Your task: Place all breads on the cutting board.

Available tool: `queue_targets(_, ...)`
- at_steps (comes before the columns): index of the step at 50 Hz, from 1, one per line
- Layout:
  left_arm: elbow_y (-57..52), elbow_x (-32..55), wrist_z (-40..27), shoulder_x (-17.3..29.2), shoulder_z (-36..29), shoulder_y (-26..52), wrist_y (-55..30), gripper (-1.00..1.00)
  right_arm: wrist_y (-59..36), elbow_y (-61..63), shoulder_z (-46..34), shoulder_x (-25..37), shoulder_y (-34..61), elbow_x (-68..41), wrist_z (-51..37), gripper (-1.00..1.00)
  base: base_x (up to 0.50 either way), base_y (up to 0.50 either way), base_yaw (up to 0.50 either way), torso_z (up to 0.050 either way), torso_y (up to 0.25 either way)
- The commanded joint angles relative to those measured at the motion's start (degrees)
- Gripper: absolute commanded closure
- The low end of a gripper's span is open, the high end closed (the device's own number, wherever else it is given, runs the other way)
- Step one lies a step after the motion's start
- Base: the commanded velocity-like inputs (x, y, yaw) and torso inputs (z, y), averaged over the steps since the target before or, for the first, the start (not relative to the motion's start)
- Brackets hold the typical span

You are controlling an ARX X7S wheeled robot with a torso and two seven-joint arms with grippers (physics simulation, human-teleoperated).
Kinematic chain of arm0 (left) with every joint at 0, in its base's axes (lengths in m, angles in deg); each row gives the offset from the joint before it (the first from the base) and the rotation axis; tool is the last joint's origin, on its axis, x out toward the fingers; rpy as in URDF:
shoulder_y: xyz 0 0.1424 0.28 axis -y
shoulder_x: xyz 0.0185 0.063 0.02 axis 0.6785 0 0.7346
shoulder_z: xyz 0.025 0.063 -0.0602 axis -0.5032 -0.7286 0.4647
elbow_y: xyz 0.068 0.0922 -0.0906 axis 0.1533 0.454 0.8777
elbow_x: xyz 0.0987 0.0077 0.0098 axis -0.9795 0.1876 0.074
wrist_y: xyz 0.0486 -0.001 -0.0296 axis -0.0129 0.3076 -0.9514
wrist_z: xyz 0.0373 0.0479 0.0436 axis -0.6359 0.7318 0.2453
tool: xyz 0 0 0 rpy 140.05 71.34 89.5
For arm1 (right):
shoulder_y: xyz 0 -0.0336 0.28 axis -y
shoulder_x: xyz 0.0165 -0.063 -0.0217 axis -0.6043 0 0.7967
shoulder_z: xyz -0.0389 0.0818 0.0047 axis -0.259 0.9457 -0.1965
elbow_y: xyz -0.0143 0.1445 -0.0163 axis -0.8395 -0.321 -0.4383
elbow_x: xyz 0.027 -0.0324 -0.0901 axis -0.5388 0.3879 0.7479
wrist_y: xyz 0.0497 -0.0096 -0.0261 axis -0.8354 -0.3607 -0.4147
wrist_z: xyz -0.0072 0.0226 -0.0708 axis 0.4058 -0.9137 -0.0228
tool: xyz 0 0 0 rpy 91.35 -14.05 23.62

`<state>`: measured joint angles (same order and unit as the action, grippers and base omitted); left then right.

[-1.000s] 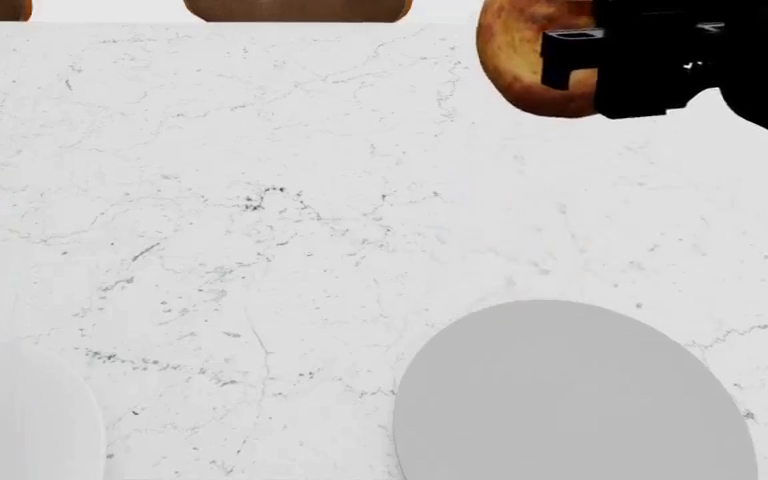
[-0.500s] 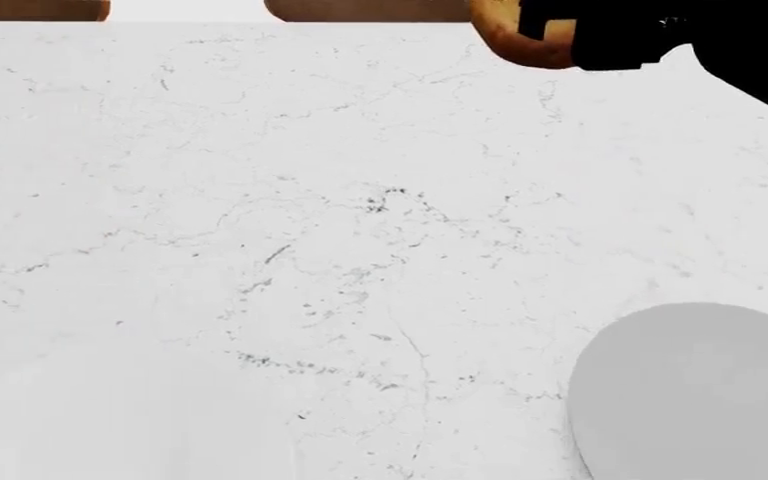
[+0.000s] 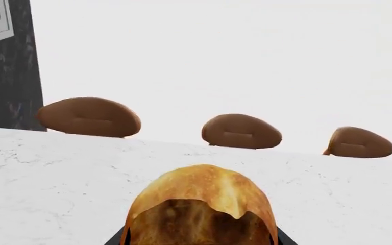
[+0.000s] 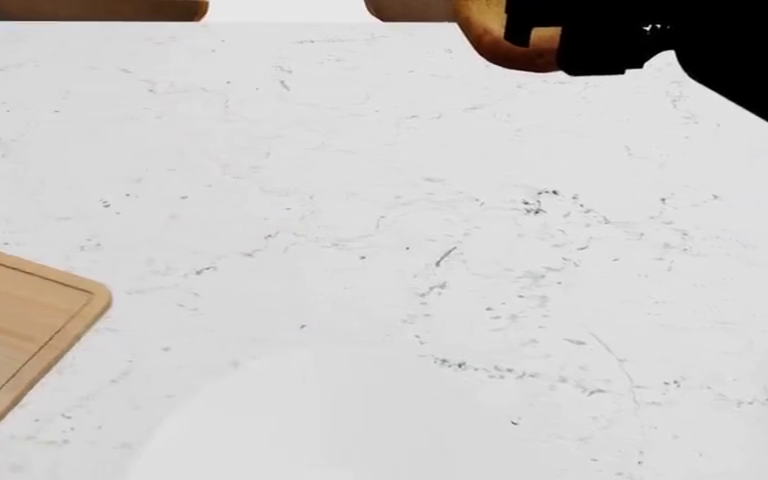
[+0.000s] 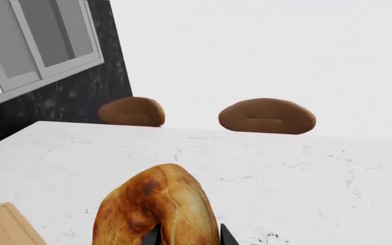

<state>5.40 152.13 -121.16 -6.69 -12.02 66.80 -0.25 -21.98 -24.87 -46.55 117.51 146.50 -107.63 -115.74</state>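
White marble with fine grey veining covers the desk [image 4: 357, 200], and nearest the robot in the head view a corner of the cutting board [image 4: 11, 320] shows at the left edge, bare as far as can be seen. Only the board's corner [image 5: 2, 227] appears in the right wrist view. Farther out, at the top of the head view, a black arm carries a roll [image 4: 491, 35] above the marble, well apart from the board; which arm it is cannot be told from that view alone.

Each wrist camera shows a bread close in front of it. The left pincer [image 3: 199, 237] grips the left roll [image 3: 203, 209], golden with a darker hollow facing the camera. The right pincer [image 5: 186, 236] is closed on the right roll [image 5: 155, 209], a smoother brown dome. Beyond the desk's far edge stand brown chair backs [image 3: 240, 131], then a dark wall panel [image 3: 8, 87].

The step in hand appears to be the carry. Next, each roll should travel toward the board, descend until it rests on the wood, and only then be released.
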Motion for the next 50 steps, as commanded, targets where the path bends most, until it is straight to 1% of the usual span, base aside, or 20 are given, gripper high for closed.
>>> queue_targets(1, 1.3, 0.3, -0.5, -0.8, -0.1, 0.4, 0.9, 1.00, 0.1, 0.4, 0.2, 0.0, -0.4, 1.1, 0.9, 1.00, 0.00, 0.47, 0.00, 0.000, 0.000)
queue_targets(10, 1.9, -0.1, -0.1, -1.1, -0.1, 0.7, 0.9, 1.00, 0.1, 0.2, 0.2, -0.1, -0.3, 0.9, 0.9, 1.00, 0.00, 0.48, 0.00, 0.000, 0.000)
queue_targets(14, 3.7, -1.0, 0.6, -1.9, -0.3, 1.2, 1.2, 1.00, 0.3, 0.1, 0.1, -0.2, -0.3, 1.1, 1.0, 1.00, 0.00, 0.48, 0.00, 0.000, 0.003)
queue_targets(33, 4.8, -1.3, 0.5, -2.8, 0.0, 0.9, 2.0, 1.00, 0.9, 1.0, 0.2, 0.2, -1.7, 0.7, 1.0, 1.00, 0.00, 0.46, 0.00, 0.000, 0.000)
queue_targets(36, 8.0, -2.5, 1.5, -4.3, -0.3, 1.6, 3.1, 1.00, 0.4, 1.0, 0.0, 0.0, -1.6, 0.4, 1.4, 1.00, 0.00, 0.01, 0.00, 0.000, 0.003)
queue_targets(42, 19.8, -6.3, 4.7, -9.9, -1.8, 3.8, 6.0, 1.00, -0.1, 0.7, -0.3, -0.6, -1.0, 0.0, 1.5, 1.00, 0.00, 0.01, 0.00, 0.000, 0.000)
queue_targets(44, 20.1, -6.4, 4.9, -10.0, -1.8, 3.9, 5.9, 1.00, -0.1, 0.7, -0.3, -0.6, -1.0, 0.0, 1.5, 1.00, 0.00, 0.01, 0.00, 0.000, 0.000)
queue_targets(45, 26.6, -8.4, 7.3, -12.8, -3.3, 4.4, 6.8, 1.00, 0.0, 0.7, -0.3, -0.6, -1.1, 0.0, 1.5, 1.00, 0.00, 0.01, 0.00, 0.000, 0.000)
queue_targets(46, 27.6, -8.7, 8.0, -13.3, -3.6, 4.7, 6.8, 1.00, 0.0, 0.7, -0.3, -0.6, -1.1, 0.0, 1.5, 1.00, 0.00, 0.01, 0.00, 0.000, 0.000)
queue_targets(47, 34.1, -11.4, 10.6, -16.1, -5.9, 6.0, 6.9, 1.00, 0.0, 0.8, -0.3, -0.5, -1.3, -0.1, 1.5, 1.00, 0.00, 0.01, 0.00, 0.000, 0.000)
queue_targets(49, 43.6, -15.3, 16.2, -20.5, -9.4, 8.2, 7.0, 1.00, 0.0, 0.9, -0.3, -0.4, -1.4, -0.2, 1.5, 1.00, 0.00, 0.01, 0.00, 0.000, 0.000)
queue_targets(50, 46.1, -16.3, 18.0, -21.8, -10.3, 8.7, 7.0, 1.00, 0.0, 0.9, -0.3, -0.4, -1.4, -0.2, 1.6, 1.00, 0.00, 0.01, 0.00, 0.000, 0.000)
